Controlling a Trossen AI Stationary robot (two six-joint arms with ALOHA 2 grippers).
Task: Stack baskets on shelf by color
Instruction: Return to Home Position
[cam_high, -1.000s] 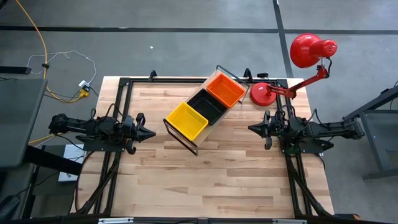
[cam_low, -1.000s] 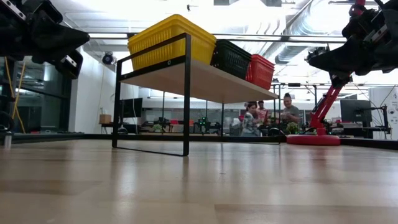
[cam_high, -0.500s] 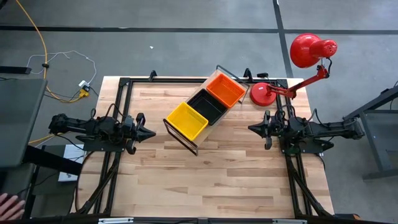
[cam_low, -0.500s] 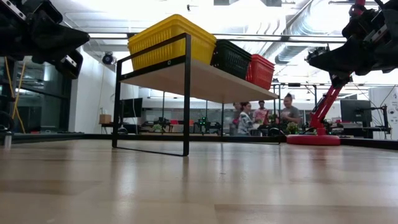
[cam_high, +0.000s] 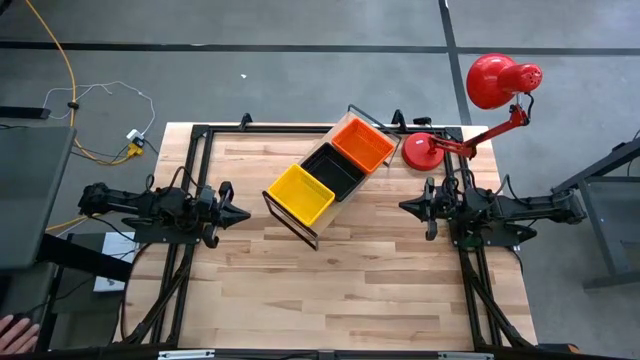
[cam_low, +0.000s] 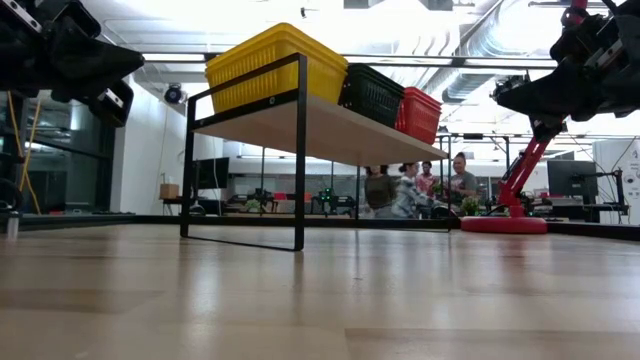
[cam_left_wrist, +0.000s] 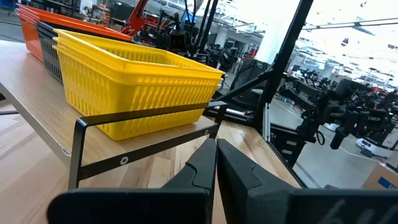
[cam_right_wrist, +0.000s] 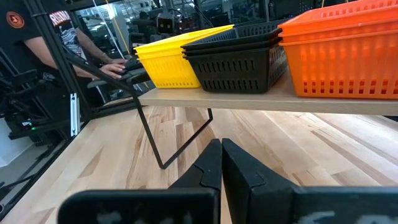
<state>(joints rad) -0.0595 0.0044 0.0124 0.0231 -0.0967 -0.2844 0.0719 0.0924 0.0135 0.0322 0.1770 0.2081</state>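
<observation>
A pale wooden table (cam_high: 300, 290) fills the overhead view, with grey floor around it; the low view looks past it into a lab where a few people (cam_low: 410, 190) stand far behind the shelf.

The shelf (cam_low: 330, 128) stands mid-table at a slant. Its long axis runs from a near end on the left arm's side to a far end on the right arm's side. On its board the baskets sit in a row, touching, sorted by colour: yellow (cam_high: 299, 192) at the near end, black (cam_high: 335, 168) in the middle, orange (cam_high: 363, 143) at the far end. In the wrist views each colour shows more than one rim, so each looks like a nested stack. No basket lies off the shelf.

The left gripper (cam_high: 240, 214) hangs to the shelf's left, apart from it, and points at the yellow end. Its fingers are pressed together and hold nothing. The right gripper (cam_high: 405, 207) hangs to the shelf's right, also apart, and faces the shelf across open table with the orange end the closer one. Its fingers meet too, empty. A red lamp (cam_high: 500, 80) stands just beyond the orange end.

The sorting looks finished. What remains is likely only for both arms to settle at rest. Since the shelf lies between the two tips, any move should lead away from it.
</observation>
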